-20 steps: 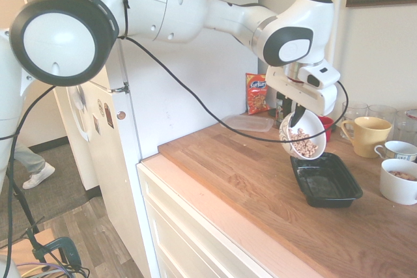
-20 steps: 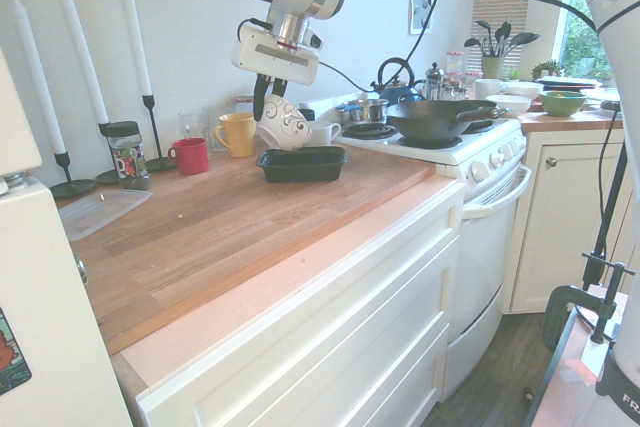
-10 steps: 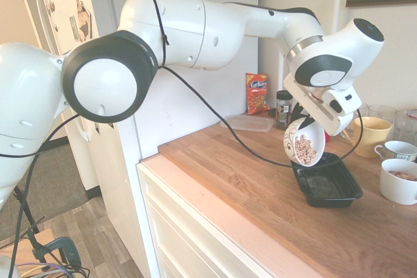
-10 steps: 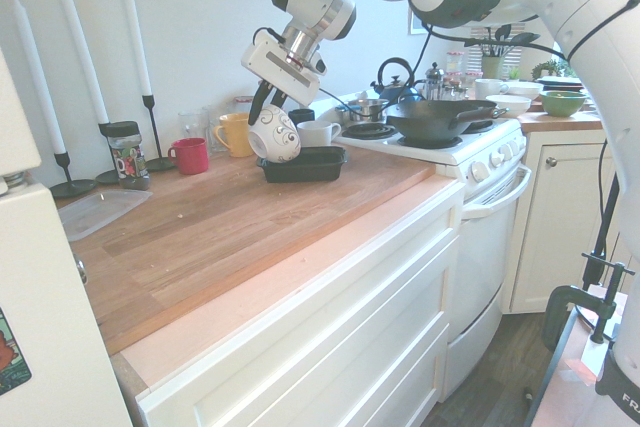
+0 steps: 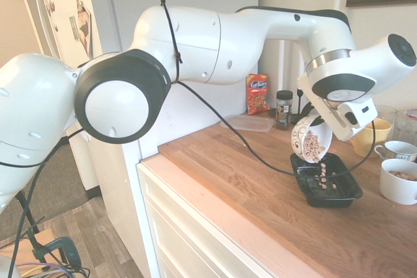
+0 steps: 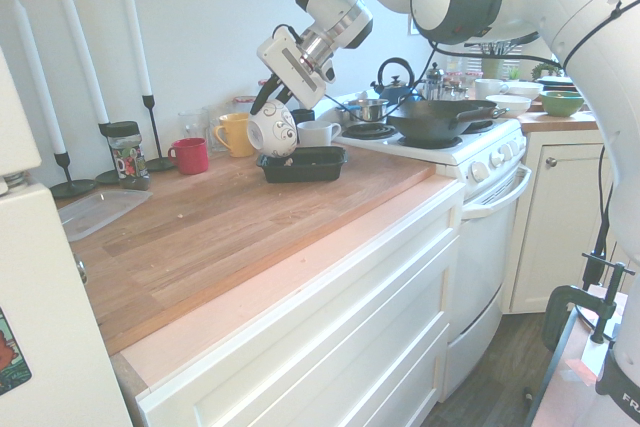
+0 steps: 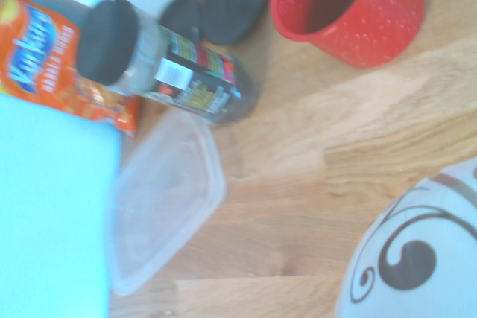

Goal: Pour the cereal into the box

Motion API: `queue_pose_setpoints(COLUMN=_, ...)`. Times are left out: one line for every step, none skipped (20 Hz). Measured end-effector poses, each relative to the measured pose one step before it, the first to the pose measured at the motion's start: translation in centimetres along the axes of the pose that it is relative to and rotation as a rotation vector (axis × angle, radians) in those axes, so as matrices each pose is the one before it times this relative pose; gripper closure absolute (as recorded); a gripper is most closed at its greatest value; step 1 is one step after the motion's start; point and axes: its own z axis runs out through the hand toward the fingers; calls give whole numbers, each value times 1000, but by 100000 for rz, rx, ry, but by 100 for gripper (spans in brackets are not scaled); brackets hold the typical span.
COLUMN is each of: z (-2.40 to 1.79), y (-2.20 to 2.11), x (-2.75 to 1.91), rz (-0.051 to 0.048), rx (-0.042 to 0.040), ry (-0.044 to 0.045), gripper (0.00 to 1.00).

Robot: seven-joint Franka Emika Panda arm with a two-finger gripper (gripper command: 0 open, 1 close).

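My gripper (image 5: 315, 120) (image 6: 271, 99) is shut on the rim of a white patterned bowl (image 5: 311, 142) (image 6: 273, 130) (image 7: 417, 258), tipped steeply on its side over the far end of the box (image 5: 326, 187) (image 6: 302, 163). The box is a shallow black tray on the wooden counter. The cereal (image 5: 313, 146), light-tan rings, fills the tilted bowl. Some pieces are dropping from its lip, and several lie in the box (image 5: 323, 180). In the second exterior view only the bowl's outside shows; the cereal is hidden there.
A yellow mug (image 5: 370, 136) (image 6: 236, 134), white cups (image 5: 399, 180), a red cup (image 6: 190, 155) (image 7: 346, 5), a spice jar (image 5: 283, 108) (image 7: 164, 65), an orange snack bag (image 5: 257, 93) (image 7: 59, 72) and a clear flat container (image 5: 247, 122) (image 7: 160, 206) stand around. Candlesticks (image 6: 150, 97) line the wall; a stove (image 6: 440, 137) adjoins the counter.
The wrist has rolled further and swung toward the box, tipping the bowl from a slant to nearly on its side. Cereal now spills from it into the box.
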Motion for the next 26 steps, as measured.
queue_pose_setpoints(z=-291, y=296, x=231, rz=598, rx=846, ry=-518, gripper=100)
queue_pose_setpoints(z=-247, y=280, x=209, rz=517, rx=691, ry=-712, gripper=100)
queue_pose_setpoints(z=-227, y=250, x=177, rz=467, rx=685, ry=-845, gripper=100)
queue_pose_setpoints(z=-186, y=148, x=115, rz=341, rx=846, ry=-816, gripper=100)
queue_pose_setpoints(z=-205, y=53, x=67, rz=285, rx=1141, ry=-625, gripper=100)
queue_pose_setpoints(z=-283, y=20, x=20, rz=246, rx=1520, ry=-1012, gripper=100)
queue_pose_setpoints(z=-283, y=13, x=23, rz=136, rx=1356, ry=-920, gripper=100)
queue_pose_setpoints(z=-188, y=58, x=29, rz=255, rx=1172, ry=-978, gripper=100)
queue_pose_setpoints(z=-137, y=126, x=80, rz=251, rx=1206, ry=-881, gripper=100)
queue_pose_setpoints(z=-111, y=220, x=110, rz=119, rx=1003, ry=-1109, gripper=100)
queue_pose_setpoints(z=2, y=213, x=141, rz=265, rx=796, ry=-861, gripper=100)
queue_pose_setpoints(z=62, y=213, x=137, rz=227, rx=638, ry=-868, gripper=100)
queue_pose_setpoints(z=39, y=230, x=126, rz=249, rx=520, ry=-862, gripper=100)
queue_pose_setpoints(z=31, y=193, x=140, rz=329, rx=640, ry=-583, gripper=100)
queue_pose_setpoints(z=46, y=136, x=116, rz=351, rx=971, ry=-689, gripper=100)
queue_pose_setpoints(z=13, y=138, x=110, rz=382, rx=1200, ry=-861, gripper=100)
queue_pose_setpoints(z=25, y=124, x=96, rz=294, rx=1273, ry=-993, gripper=100)
queue_pose_setpoints(z=24, y=103, x=130, rz=231, rx=1606, ry=-830, gripper=100)
queue_pose_setpoints(z=-31, y=113, x=136, rz=143, rx=1777, ry=-841, gripper=100)
queue_pose_setpoints(z=-67, y=165, x=118, rz=168, rx=1395, ry=-968, gripper=100)
queue_pose_setpoints(z=-69, y=204, x=129, rz=251, rx=1052, ry=-868, gripper=100)
queue_pose_setpoints(z=-120, y=200, x=157, rz=295, rx=967, ry=-461, gripper=100)
queue_pose_setpoints(z=-203, y=117, x=162, rz=18, rx=1704, ry=-285, gripper=100)
queue_pose_setpoints(z=-239, y=57, x=146, rz=-486, rx=2049, ry=-233, gripper=100)
queue_pose_setpoints(z=-276, y=76, x=134, rz=-393, rx=1674, ry=-104, gripper=100)
queue_pose_setpoints(z=-290, y=85, x=130, rz=34, rx=1664, ry=-170, gripper=100)
